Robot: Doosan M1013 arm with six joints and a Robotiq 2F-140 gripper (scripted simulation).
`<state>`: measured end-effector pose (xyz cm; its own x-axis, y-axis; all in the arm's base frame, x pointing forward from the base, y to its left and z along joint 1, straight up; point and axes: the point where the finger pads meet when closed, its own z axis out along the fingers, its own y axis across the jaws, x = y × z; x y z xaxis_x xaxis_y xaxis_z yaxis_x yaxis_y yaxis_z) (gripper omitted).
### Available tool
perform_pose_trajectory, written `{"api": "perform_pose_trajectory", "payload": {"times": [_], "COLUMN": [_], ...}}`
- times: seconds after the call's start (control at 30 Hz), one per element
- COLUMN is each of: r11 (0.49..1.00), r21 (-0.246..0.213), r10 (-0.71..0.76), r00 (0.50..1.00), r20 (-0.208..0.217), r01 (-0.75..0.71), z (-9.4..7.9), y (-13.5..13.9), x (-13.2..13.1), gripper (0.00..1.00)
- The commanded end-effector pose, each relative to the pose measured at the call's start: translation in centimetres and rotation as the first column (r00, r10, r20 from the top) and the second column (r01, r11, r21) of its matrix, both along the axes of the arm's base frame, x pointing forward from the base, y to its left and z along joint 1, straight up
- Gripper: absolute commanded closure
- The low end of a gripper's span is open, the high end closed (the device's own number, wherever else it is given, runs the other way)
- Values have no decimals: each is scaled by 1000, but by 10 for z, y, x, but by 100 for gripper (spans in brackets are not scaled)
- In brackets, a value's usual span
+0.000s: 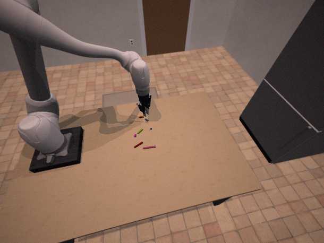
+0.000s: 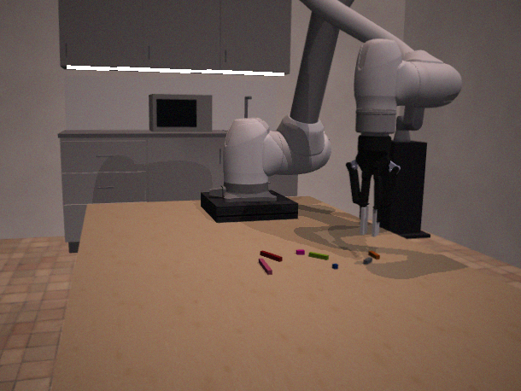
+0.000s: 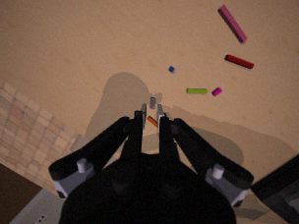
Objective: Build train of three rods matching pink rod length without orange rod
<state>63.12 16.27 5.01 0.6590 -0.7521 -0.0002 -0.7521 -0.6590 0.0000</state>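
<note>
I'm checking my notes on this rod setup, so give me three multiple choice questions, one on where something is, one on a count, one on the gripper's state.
1. Which rod lies nearest the grey rod?
A. pink B. orange C. red

2. How many rods lie on the table?
A. five B. seven C. nine

3. The gripper is:
A. nearly shut, holding nothing B. clamped on the lime rod C. wide open

Answers: 1 B, the orange rod sits beside the grey one. 2 B, seven colours show. 3 A, narrow fingers hang above the table with nothing between.

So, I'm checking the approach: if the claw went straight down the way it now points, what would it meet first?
Probably the grey rod, seen just beyond the nearly shut, empty claw's fingertips; the orange rod shows between them. Depth is unclear.
</note>
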Motion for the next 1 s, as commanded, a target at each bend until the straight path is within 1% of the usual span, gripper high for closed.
{"api": "perform_pose_trajectory", "payload": {"times": [0.0, 0.63, 0.97], "r11": [1000, 1000, 1000], "r21": [0, 0, 0], "r10": [0, 0, 0], "r00": [1000, 1000, 1000], "r20": [0, 0, 0], "r01": [0, 0, 0], "z": [0, -3, -14], "y": [0, 0, 0], "x": [0, 0, 0], "gripper": [85, 85, 85]}}
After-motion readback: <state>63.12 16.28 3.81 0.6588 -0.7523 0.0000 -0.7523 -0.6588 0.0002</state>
